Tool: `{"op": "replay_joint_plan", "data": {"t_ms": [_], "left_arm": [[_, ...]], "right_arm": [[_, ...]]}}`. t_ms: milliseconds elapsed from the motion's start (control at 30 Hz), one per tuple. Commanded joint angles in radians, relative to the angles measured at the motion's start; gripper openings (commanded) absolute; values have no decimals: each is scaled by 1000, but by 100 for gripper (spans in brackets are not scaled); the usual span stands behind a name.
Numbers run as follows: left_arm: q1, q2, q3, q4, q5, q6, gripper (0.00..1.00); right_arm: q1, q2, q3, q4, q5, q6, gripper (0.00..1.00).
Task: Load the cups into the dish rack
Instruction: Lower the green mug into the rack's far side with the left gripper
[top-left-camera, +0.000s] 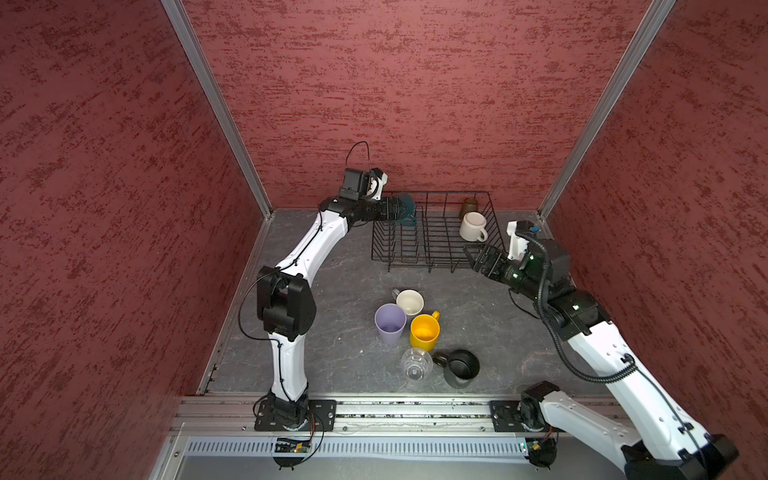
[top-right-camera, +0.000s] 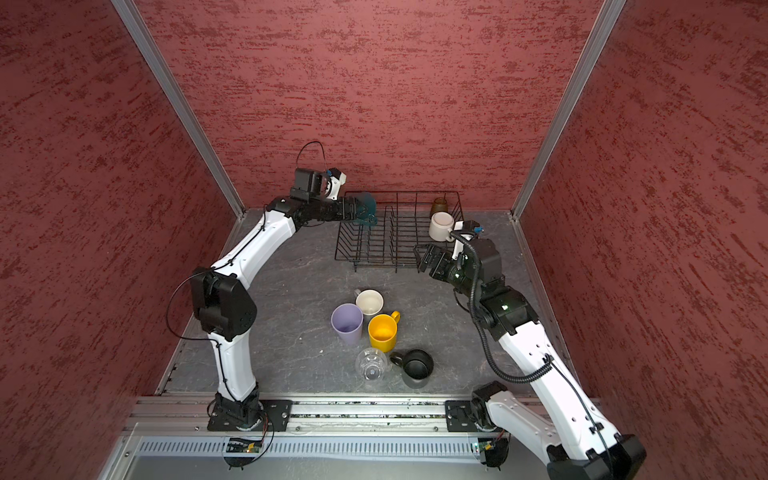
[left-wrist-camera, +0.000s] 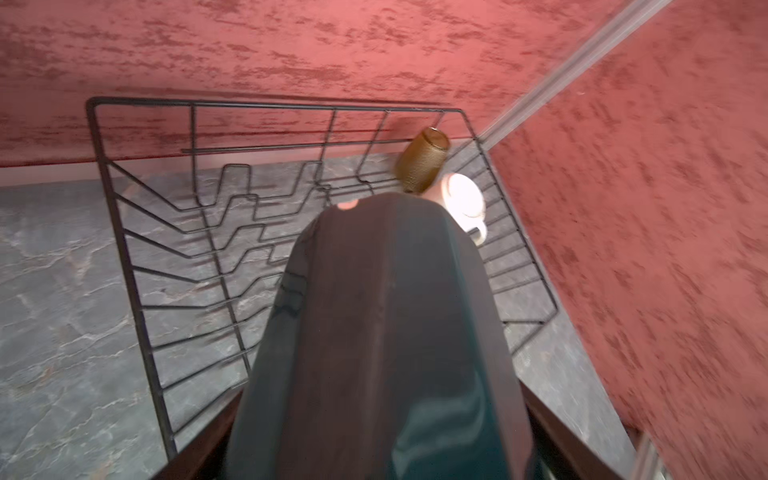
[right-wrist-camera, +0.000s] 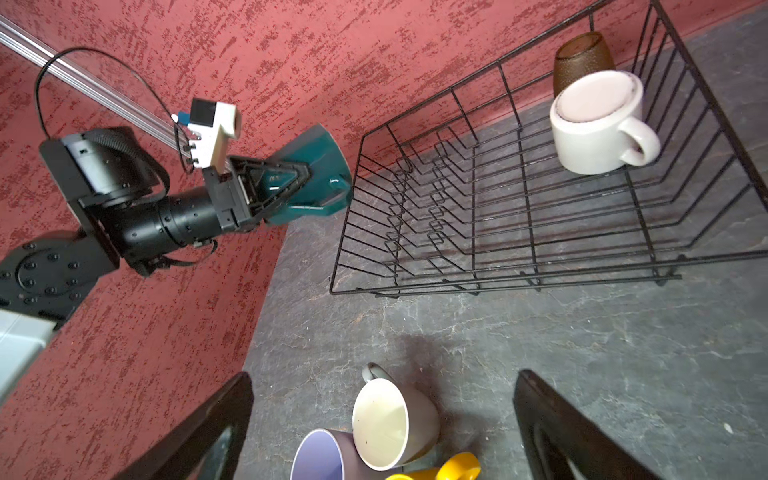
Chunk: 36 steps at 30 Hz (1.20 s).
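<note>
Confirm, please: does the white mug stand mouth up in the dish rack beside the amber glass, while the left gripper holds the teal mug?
Not quite. The white mug stands upside down, base up, as the right wrist view shows. The rest holds: it is in the dish rack beside the amber glass, and the left gripper holds the teal mug.

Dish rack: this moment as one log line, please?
left gripper holds teal mug at rack | right gripper open, empty | in rack: amber glass, white mug

Left arm (top-left-camera: 289, 365) and right arm (top-left-camera: 611, 353): glossy white shells, chunky black joints. Thin black cable (top-left-camera: 243, 303) on the left, fat ribbed hose (top-left-camera: 552, 328) on the right.
</note>
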Motion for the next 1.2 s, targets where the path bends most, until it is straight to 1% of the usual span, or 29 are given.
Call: {"op": "replay_joint_plan", "data": {"t_ms": [0,133,200,233,333,567,667,833,1000,1167], "left_arm": [[-9,96,231,-207,-71,-9,0],[-9,267,520,-396,-96,-23,0],[-6,320,594,-439,-111,-35,0],[-2,329,601,-444,-113,-43,0],[5,334,587,-444,-110,-57,0],[-6,326,530,-444,-76,-43,0],[-15,288,461,-435,-58,-28,0],[-30,188,297,-398,-46,7,0],[-39,141,244,-421,-52,33,0],[-46,116,197,-395,-47,28,0]], "right_arm": [[-4,-22,-16,-35,38,4,99],[-4,-33,-29,-41,23,2,99],[-4,-30,-37,-36,10,4,99],[-4,-29,-42,-31,3,6,99],[-4,-24,-59,-12,-15,13,99],[-4,-10,-84,24,-42,26,99],[-4,-7,-89,36,-50,32,99],[-4,4,-91,44,-58,33,99],[-3,19,-91,63,-69,36,99],[-4,30,-101,82,-75,40,99]]}}
